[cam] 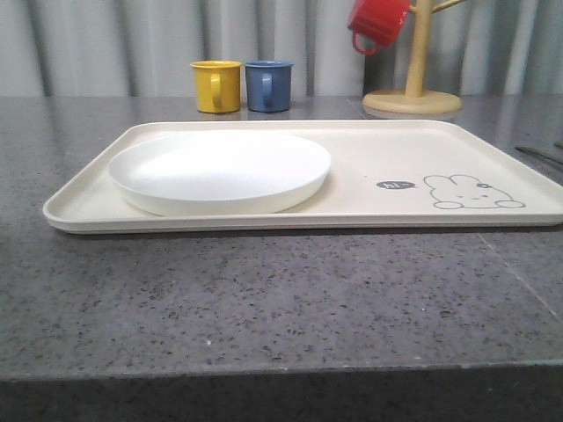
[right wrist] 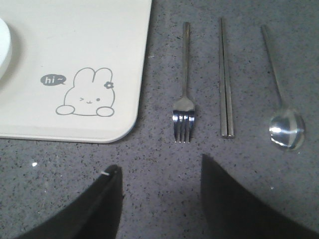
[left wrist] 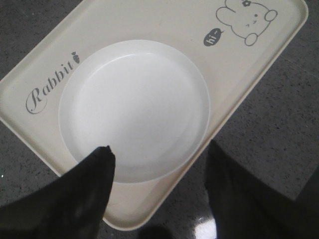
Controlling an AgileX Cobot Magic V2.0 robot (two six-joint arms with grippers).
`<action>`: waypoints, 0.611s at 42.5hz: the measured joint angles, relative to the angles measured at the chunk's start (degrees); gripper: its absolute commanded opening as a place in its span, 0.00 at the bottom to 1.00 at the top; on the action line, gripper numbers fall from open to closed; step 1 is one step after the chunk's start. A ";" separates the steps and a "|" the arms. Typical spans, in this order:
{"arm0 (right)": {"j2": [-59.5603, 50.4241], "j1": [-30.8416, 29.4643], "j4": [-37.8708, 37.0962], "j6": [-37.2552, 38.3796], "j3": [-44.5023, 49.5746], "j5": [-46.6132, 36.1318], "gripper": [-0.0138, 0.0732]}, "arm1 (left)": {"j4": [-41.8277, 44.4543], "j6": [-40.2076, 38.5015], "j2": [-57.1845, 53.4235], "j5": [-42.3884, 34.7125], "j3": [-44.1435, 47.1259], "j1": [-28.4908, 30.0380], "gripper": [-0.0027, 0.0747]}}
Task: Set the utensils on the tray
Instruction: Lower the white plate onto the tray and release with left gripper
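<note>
The cream tray point(cam: 369, 149) lies in the middle of the grey table, with the round white plate point(cam: 220, 169) resting on its left half. In the left wrist view my left gripper point(left wrist: 158, 152) hangs open over the plate point(left wrist: 134, 107) and the tray's near rim point(left wrist: 239, 107), holding nothing. On the bare table right of the tray point(right wrist: 75, 40) lie a silver fork point(right wrist: 185, 94), a pair of flat silver chopsticks point(right wrist: 225, 79) and a silver spoon point(right wrist: 281, 109), side by side. My right gripper point(right wrist: 160, 167) is open above the table just short of the fork.
A yellow mug point(cam: 216, 85) and a blue mug point(cam: 268, 85) stand behind the tray. A wooden mug tree point(cam: 412, 88) at the back right holds a red mug point(cam: 378, 22). The table's front edge point(cam: 281, 374) runs close to the camera.
</note>
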 measured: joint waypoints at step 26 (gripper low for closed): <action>2.60 0.00 -0.31 0.00 -2.29 2.08 0.61 | 5.22 -9.94 -26.98 -1.72 19.24 -2.40 0.54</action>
